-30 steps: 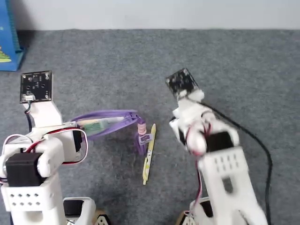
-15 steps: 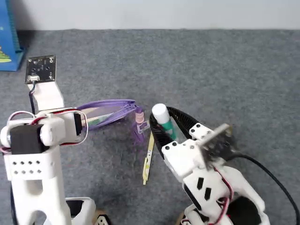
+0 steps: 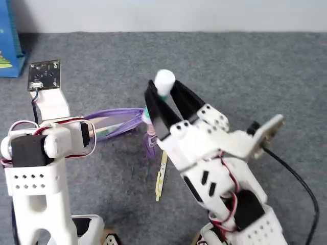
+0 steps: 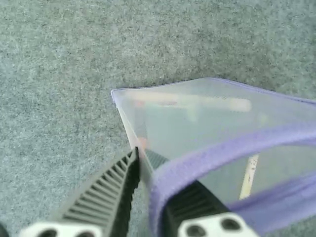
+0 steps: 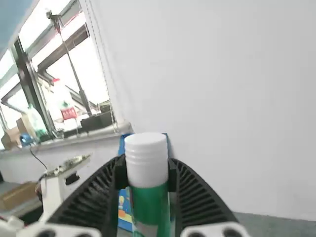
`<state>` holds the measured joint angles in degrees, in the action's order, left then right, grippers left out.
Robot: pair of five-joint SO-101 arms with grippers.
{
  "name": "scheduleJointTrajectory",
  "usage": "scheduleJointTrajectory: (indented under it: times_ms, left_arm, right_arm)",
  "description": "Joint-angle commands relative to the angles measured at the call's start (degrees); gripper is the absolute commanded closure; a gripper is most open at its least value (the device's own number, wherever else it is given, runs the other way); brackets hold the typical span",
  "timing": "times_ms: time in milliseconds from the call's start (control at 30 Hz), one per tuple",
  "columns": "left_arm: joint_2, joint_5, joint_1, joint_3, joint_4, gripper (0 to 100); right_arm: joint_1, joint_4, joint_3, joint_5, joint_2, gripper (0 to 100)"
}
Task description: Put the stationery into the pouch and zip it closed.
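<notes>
Status at this moment, as I read it from the remote station.

Left gripper: the jaws are closed on the pouch, pinching its clear wall at one end, just below the purple zip band. In the high view the left arm stands at the left of the frame, and the pouch runs from its wrist toward the centre. The pouch mouth is unzipped and gapes toward the centre of the frame. The zipper pull hangs at that end.

Right gripper: the jaws are clamped on a glue stick, one finger on each side of the green barrel, white cap pointing away from the wrist. In the high view I see the stick held up off the surface, at centre frame, above the open end of the pouch. The right wrist view shows the glue stick gripped upright in the right gripper, cap protruding past the fingertips.

Contents: through the clear wall I see a pale stick-shaped item inside the pouch. I cannot tell what it is.

Loose items: a yellow pencil lies on the grey carpet just below the zipper pull, near the pouch mouth and outside it.

Surroundings: a blue box sits at the upper left edge of the frame.
</notes>
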<state>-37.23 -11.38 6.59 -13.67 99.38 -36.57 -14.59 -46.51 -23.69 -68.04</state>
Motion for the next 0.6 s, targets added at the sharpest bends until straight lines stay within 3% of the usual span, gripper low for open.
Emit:
scheduleJointTrajectory:
  times_ms: [0,267,567]
  left_arm:
    - [0.88,-0.70,-0.09,1.98,1.14,99]
    - [0.88,-0.70,0.00,1.89,1.14,99]
    - [0.88,-0.70,0.00,1.71,1.14,99]
  right_arm:
    - [-0.31,5.14,0.97,-4.13,5.05,99.1]
    - [-1.80,13.32,0.97,-7.12,16.48,99.1]
    - [-6.46,14.20,0.97,-7.12,24.22,99.1]
